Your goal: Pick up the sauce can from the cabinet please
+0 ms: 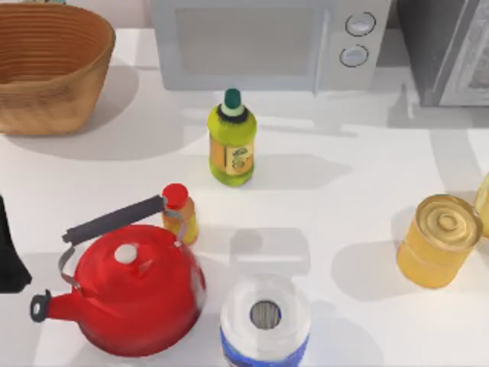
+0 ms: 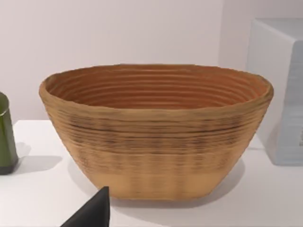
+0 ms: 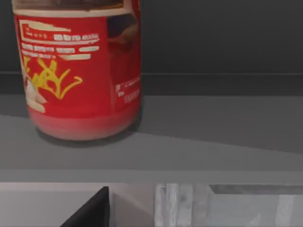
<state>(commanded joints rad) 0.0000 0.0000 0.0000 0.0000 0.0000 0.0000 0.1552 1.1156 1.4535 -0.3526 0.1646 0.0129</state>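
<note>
- While the left arm [image 1: 11, 252] sat parked at the table's left edge, its wrist view faced a woven basket [image 2: 156, 132]; I cannot tell how its jaws stood.
- In the right wrist view the sauce can [image 3: 80, 71] stood upright on a grey cabinet shelf [image 3: 213, 132], free of any grip.
- A dark fingertip [image 3: 92, 213] showed near that view's edge; the right jaws' spread cannot be told.
- On the table stood a red kettle [image 1: 130, 294], green bottle [image 1: 231, 141] and golden-yellow can [image 1: 437, 241].

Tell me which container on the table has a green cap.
The green bottle in front of the microwave. The small yellow bottle by the red kettle has a red cap; the golden can has none.
</note>
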